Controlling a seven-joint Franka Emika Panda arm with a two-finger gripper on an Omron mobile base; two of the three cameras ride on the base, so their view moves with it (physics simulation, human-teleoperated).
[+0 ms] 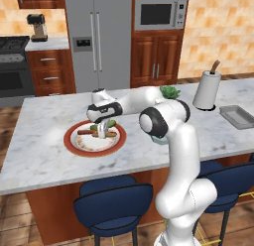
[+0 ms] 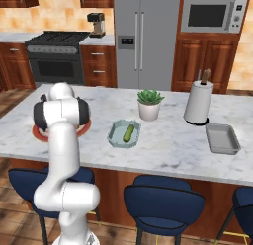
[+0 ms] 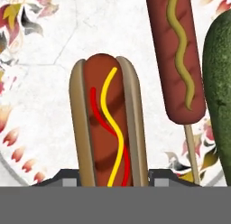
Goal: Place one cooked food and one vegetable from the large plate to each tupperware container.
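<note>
1. Lying lengthwise on the white centre of the big red-rimmed plate [image 1: 74, 146], the sausage in a bun [image 3: 108, 123] carries wavy red and yellow sauce lines and runs down to the bottom of the hand view, between the two finger tips.
2. Beside it on the same plate lies the plain sausage [image 3: 176, 56], on a thin stick and marked with a mustard-coloured squiggle; the two are close but apart.
3. At the right edge of the hand view a dark green cucumber [image 3: 221, 92] lies just beside the plain sausage.
4. The gripper [image 1: 103, 132] hangs straight down over the plate, its fingers set on either side of the bun; whether they press on it or only flank it I cannot tell.
5. A second cucumber [image 2: 129, 133] lies in the pale teal tub [image 2: 116, 138] near the middle of the marble counter [image 2: 168, 145].
6. The grey tub [image 2: 222, 139] sits well apart, toward the right end.
7. A potted plant [image 2: 149, 103] stands just behind the teal tub, and a paper towel roll [image 2: 198, 102] stands behind the grey one.
</note>
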